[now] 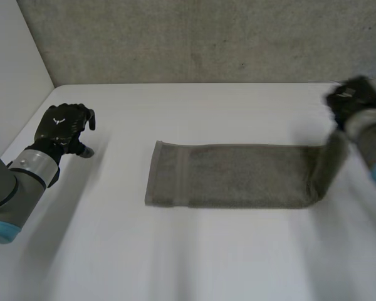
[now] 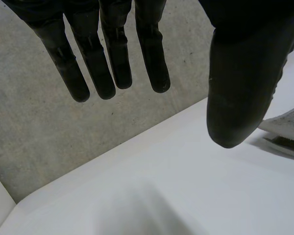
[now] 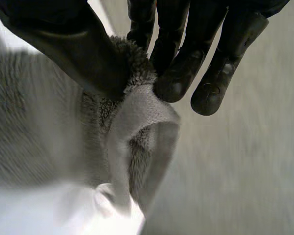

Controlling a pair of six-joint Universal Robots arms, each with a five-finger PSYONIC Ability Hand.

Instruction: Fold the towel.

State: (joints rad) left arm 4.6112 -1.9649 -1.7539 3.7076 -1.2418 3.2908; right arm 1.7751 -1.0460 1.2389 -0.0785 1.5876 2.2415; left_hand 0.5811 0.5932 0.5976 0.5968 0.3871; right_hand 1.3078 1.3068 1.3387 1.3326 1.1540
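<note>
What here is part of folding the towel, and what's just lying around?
Part of the job:
towel, one end pinched and held up by the right hand
left hand, open, apart from the towel

Just there:
white table
grey wall

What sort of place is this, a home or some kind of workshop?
Most likely a robotics lab or test bench, not a home: a plain white table against a rough grey concrete wall, one grey-brown terry towel laid out on it, and a machine arm's right black hand pinching the towel's end.
</note>
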